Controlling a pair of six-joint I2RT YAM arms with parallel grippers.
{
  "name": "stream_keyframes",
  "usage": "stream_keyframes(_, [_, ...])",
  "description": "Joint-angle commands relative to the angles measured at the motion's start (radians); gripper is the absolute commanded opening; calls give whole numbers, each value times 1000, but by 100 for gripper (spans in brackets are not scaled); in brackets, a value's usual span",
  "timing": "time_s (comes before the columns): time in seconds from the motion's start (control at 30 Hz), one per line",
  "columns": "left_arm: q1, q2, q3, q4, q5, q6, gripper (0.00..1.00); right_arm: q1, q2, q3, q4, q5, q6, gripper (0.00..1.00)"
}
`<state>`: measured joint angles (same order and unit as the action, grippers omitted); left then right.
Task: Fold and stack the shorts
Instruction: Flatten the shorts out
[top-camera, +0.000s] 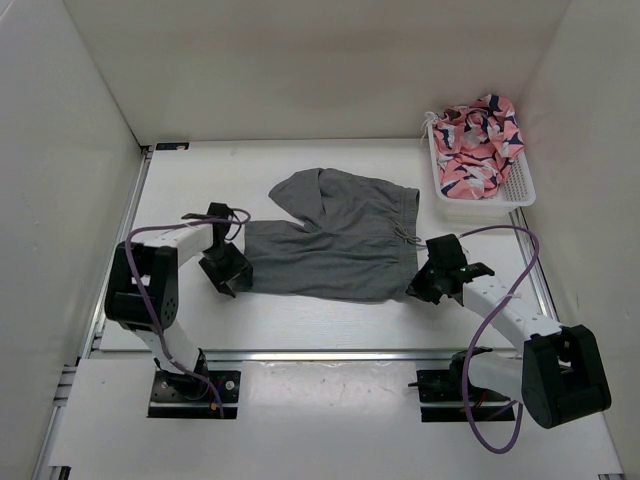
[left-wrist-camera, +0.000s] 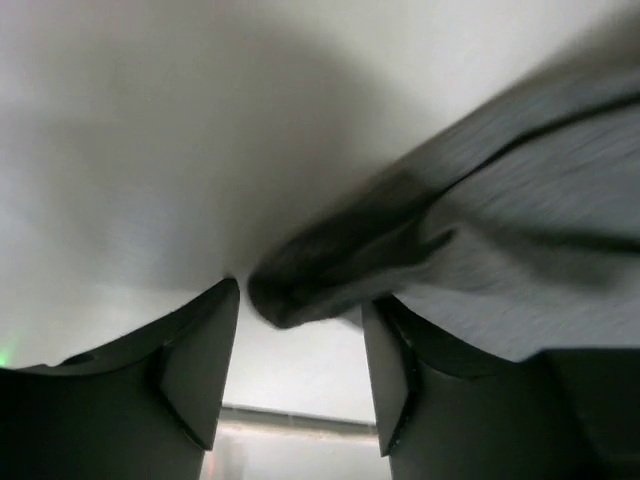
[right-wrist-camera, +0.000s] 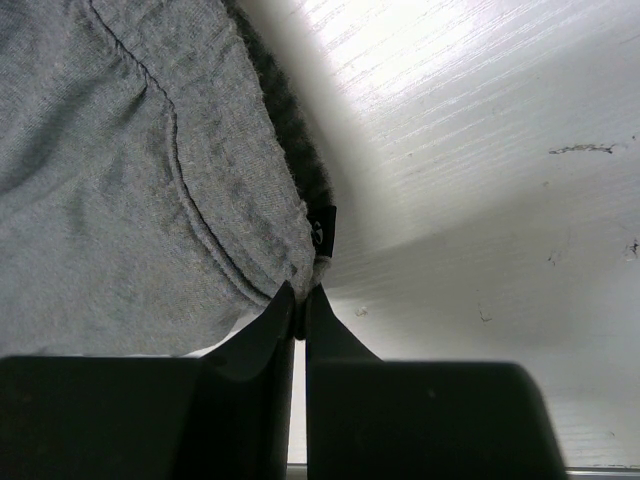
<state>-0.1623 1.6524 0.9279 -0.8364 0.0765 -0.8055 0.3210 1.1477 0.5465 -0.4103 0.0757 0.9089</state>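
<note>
Top external: the shorts (top-camera: 330, 240) lie spread mid-table, waistband to the right and legs to the left, the far leg kinked toward the back wall. No fold is made yet, so I'd call this the start of the first fold, with folding and stacking all still to do. Left gripper (top-camera: 228, 272) sits at the near-left leg hem. In the left wrist view its fingers (left-wrist-camera: 200, 360) are apart with the hem corner bunched between them, not yet pinched. Right gripper (top-camera: 428, 284) is at the near-right waistband corner. The right wrist view has its fingers (right-wrist-camera: 270, 330) pressed together, and it looks like the fabric edge is nipped at the tips, right below a small black label (right-wrist-camera: 322, 232). Drawstring (top-camera: 405, 237) lies loose on the waistband. Surroundings: plain white walls (top-camera: 300, 60) box in three sides. The table (top-camera: 200, 180) is white with faint grain and a few scuffs near the right gripper. A white basket (top-camera: 520, 190) at far right holds a crumpled pink patterned cloth (top-camera: 480, 140), close beside the shorts.
</note>
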Motion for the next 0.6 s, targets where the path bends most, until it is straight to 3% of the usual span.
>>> stream_keyframes(0.0, [-2,74,99,66,-87,17,62,-2,3,27,-5,13,2,0])
stream_keyframes(0.07, [-11,107,123,66,-98,28,52,-11,3,27,-5,13,2,0])
stream_keyframes(0.13, [-22,118,134,66,-98,38,16,-11,3,27,-5,13,2,0])
stream_keyframes(0.17, [-22,118,143,66,-98,38,10,-20,12,27,-5,13,2,0])
stream_keyframes(0.23, [-22,109,134,66,-89,38,10,-20,12,27,-5,13,2,1])
stream_keyframes(0.33, [-22,64,123,66,-89,38,10,-43,24,27,-15,-11,2,33])
stream_keyframes(0.37, [-22,52,111,66,-89,38,10,-43,36,27,-15,-28,2,54])
stream_keyframes(0.4, [-22,41,100,66,-89,38,10,-52,37,27,-24,-42,2,65])
stream_keyframes(0.5, [-22,12,89,66,-89,49,10,-53,37,15,5,-123,30,81])
stream_keyframes(0.57, [-22,-14,78,66,-80,49,10,-53,37,-14,63,-192,60,81])
